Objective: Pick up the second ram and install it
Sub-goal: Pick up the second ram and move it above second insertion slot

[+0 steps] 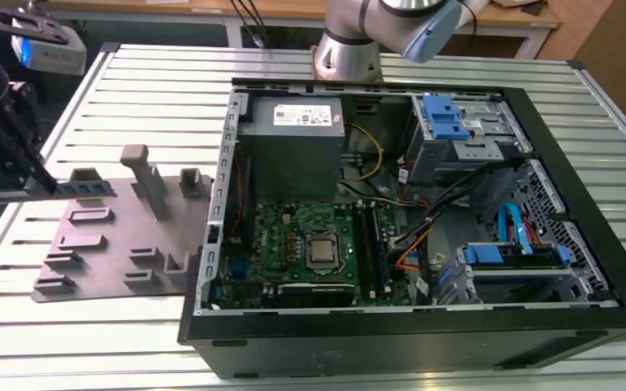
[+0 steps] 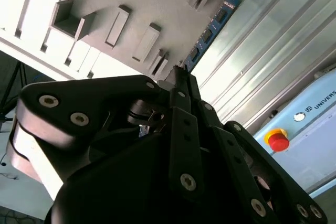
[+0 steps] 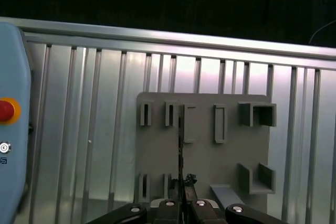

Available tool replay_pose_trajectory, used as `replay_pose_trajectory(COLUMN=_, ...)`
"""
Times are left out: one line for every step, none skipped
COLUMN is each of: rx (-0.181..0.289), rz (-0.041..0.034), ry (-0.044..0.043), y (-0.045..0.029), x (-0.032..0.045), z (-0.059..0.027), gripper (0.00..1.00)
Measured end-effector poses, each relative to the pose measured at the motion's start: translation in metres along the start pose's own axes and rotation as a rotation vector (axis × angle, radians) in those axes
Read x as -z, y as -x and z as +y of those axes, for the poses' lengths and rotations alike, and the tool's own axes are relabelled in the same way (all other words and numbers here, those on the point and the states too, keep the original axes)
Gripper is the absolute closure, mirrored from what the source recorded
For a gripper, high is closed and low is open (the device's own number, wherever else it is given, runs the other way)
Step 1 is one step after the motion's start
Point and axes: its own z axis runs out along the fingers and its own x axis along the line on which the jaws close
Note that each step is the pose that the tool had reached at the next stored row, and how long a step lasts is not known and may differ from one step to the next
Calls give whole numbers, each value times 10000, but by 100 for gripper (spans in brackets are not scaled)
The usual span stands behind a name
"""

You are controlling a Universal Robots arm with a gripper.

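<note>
My gripper (image 1: 43, 187) hangs at the exterior view's left, over the grey holder plate (image 1: 107, 244), shut on the second ram (image 1: 87, 189). The ram is a thin, blue stick that juts out level from the fingertips, above the plate's slots. In the first wrist view the ram (image 3: 180, 145) is edge-on, a thin dark line running out from the closed gripper (image 3: 181, 184) over the plate (image 3: 202, 161). In the second wrist view the ram (image 2: 212, 27) reaches past the gripper (image 2: 181, 77). The green motherboard (image 1: 291, 236) with its long black slots (image 1: 374, 240) lies inside the open computer case (image 1: 400, 326).
The case fills the middle and the exterior view's right of the slatted metal table (image 1: 150, 73), with a power supply (image 1: 291, 138), cables and blue drive brackets (image 1: 443, 118). The arm's base (image 1: 346, 53) stands behind it. A pale blue box with a red button (image 3: 5, 111) sits beside the plate.
</note>
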Motion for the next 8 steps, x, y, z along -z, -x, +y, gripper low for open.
replay_pose_trajectory(rx=1, rz=-4, ry=0, y=1, x=37, z=1, gripper=89)
replay_pose_trajectory(rx=0, rz=-8, ry=0, y=3, x=75, z=1, gripper=89)
replay_pose_trajectory(rx=0, rz=-11, ry=-1, y=4, x=113, z=2, gripper=89)
replay_pose_trajectory(rx=0, rz=-13, ry=0, y=6, x=155, z=3, gripper=89)
replay_pose_trajectory(rx=0, rz=-15, ry=0, y=7, x=192, z=3, gripper=89)
replay_pose_trajectory(rx=1, rz=-18, ry=-1, y=9, x=228, z=4, gripper=89)
replay_pose_trajectory(rx=1, rz=-20, ry=-1, y=10, x=260, z=4, gripper=89)
replay_pose_trajectory(rx=1, rz=-21, ry=0, y=11, x=289, z=5, gripper=89)
